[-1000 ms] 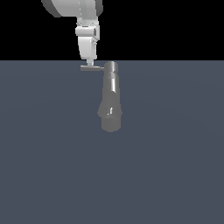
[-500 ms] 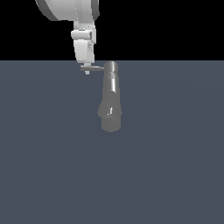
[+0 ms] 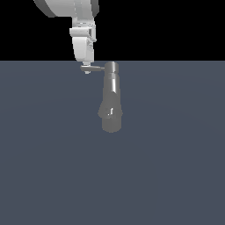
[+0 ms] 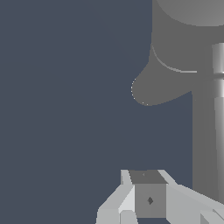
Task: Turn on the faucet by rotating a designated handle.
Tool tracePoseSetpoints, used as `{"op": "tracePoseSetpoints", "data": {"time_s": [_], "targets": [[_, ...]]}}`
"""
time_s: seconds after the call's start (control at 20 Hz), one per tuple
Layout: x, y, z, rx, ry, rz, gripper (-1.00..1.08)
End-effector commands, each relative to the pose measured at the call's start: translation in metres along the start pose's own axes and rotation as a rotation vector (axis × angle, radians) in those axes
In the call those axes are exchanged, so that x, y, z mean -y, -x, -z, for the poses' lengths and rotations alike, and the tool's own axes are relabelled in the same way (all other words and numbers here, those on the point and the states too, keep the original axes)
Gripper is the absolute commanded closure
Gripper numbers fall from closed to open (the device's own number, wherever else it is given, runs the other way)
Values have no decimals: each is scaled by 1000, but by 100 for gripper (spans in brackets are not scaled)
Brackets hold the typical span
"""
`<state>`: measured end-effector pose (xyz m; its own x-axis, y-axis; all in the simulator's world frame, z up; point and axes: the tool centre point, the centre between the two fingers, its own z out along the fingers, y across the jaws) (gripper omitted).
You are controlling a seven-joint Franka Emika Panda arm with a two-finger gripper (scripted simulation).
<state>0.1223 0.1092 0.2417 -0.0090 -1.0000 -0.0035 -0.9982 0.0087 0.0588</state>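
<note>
One grey metallic faucet (image 3: 110, 99) stands on the flat slate-blue floor (image 3: 52, 167), a tall cylindrical body that widens to a rounded end, topped by a narrow cylindrical cap. One thin, short grey metal handle (image 3: 95, 68) sticks out sideways from that cap, toward the exterior view's left of the faucet. One white robot arm (image 3: 81, 30) comes down from above, just to the exterior view's left of the faucet's cap, and its single gripper (image 3: 87, 69) sits at the handle's outer tip, touching or nearly touching it. Whether the jaws stand wide, narrow or closed on the rod cannot be told from either view. In the wrist view the faucet's thick body (image 4: 192, 74) fills one side, with the pale gripper (image 4: 148, 199) beside it.
</note>
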Motion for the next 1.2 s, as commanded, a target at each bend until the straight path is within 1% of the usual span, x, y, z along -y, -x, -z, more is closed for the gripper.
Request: {"op": "tracePoseSetpoints", "data": {"time_s": [0.0, 1.15], "targets": [[-6, 0, 2, 0, 2, 0, 108], [-61, 1, 25, 0, 2, 0, 108]]}}
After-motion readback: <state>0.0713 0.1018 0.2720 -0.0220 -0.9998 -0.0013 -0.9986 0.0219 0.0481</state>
